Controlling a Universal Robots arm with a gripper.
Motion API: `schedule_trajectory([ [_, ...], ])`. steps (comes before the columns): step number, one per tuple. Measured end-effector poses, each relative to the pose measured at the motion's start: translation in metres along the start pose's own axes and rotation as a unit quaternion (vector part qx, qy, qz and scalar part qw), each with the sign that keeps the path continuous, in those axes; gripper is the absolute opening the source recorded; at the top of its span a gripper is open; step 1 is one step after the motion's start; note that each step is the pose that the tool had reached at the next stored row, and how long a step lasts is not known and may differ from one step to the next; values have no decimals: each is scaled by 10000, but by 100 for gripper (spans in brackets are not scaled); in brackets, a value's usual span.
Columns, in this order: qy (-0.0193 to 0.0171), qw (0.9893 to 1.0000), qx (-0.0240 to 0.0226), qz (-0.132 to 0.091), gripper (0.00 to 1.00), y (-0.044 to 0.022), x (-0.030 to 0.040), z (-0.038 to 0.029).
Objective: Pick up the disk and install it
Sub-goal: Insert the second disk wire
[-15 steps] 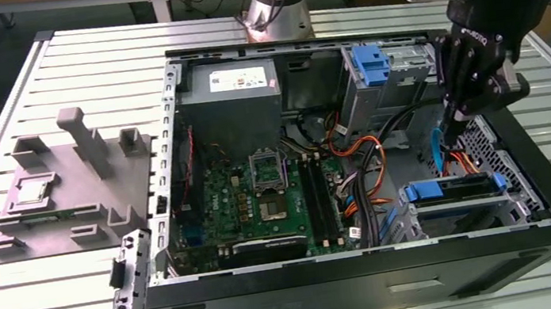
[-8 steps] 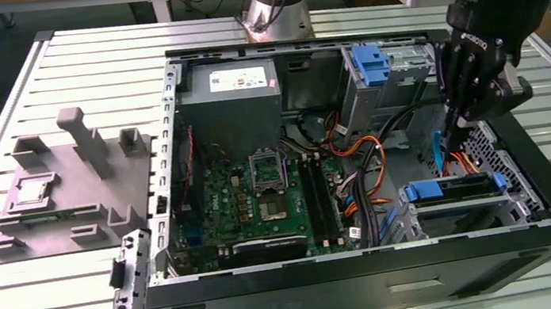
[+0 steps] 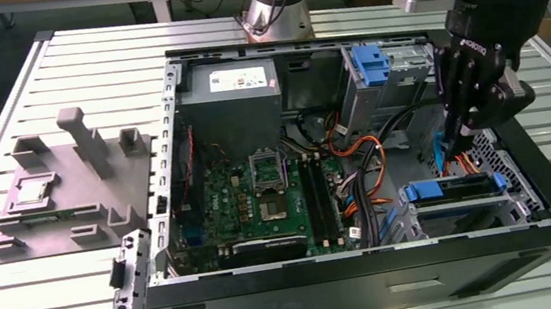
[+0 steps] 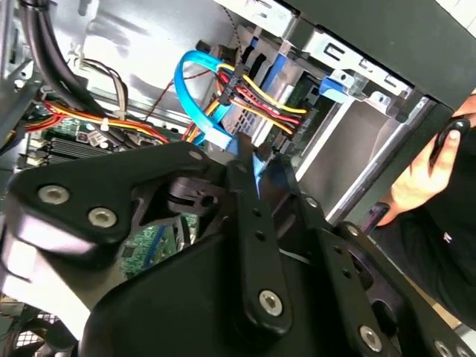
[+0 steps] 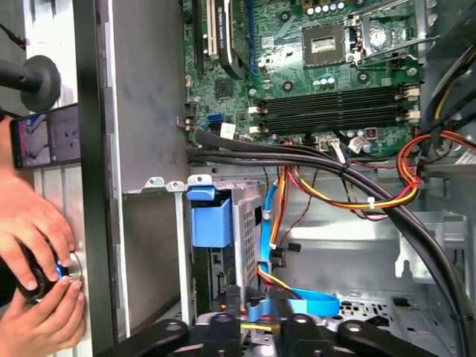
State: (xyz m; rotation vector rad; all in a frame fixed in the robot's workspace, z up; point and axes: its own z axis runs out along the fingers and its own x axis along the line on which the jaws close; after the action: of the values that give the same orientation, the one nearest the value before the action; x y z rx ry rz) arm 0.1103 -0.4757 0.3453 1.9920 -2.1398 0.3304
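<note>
The disk (image 3: 453,189) sits in the drive bay at the case's front corner, on the exterior view's right, with its blue side rails showing. The first wrist view shows its blue rail tab (image 5: 210,223) at the bay's mouth. My gripper (image 3: 457,137) hangs just above that bay, inside the open computer case (image 3: 377,277). In the second wrist view the gripper (image 4: 256,165) has its fingers slightly apart, closing around the end of a flat blue data cable (image 4: 195,82). The same blue cable (image 5: 306,301) curls beside the gripper (image 5: 253,321) in the first wrist view.
A grey power-supply box (image 3: 234,84) and a bare blue bracket (image 3: 370,62) sit at the case's back. The motherboard (image 3: 259,196) and orange-yellow wire bundles (image 3: 363,167) crowd the middle. A grey fixture (image 3: 66,182) stands outside, on the exterior view's left. A person's hands (image 5: 37,275) work at the case wall.
</note>
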Motion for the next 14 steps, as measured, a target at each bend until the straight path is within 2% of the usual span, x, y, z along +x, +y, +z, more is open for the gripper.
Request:
schedule_trajectory([
  [1, 8, 10000, 1, 0, 30, 0, 0, 1],
  [2, 11, 10000, 1, 0, 17, 0, 2, 2],
  [8, 11, 10000, 1, 0, 16, -1, 18, 7],
  [9, -2, 10000, 0, 0, 16, -1, 22, 9],
  [10, -43, 10000, -3, 0, 16, -2, 28, 11],
  [12, -198, 9998, -14, 1, 16, -3, 41, 14],
  [13, -255, 9997, -18, 2, 16, -3, 45, 16],
  [14, -284, 9996, -20, 2, 16, -3, 49, 18],
])
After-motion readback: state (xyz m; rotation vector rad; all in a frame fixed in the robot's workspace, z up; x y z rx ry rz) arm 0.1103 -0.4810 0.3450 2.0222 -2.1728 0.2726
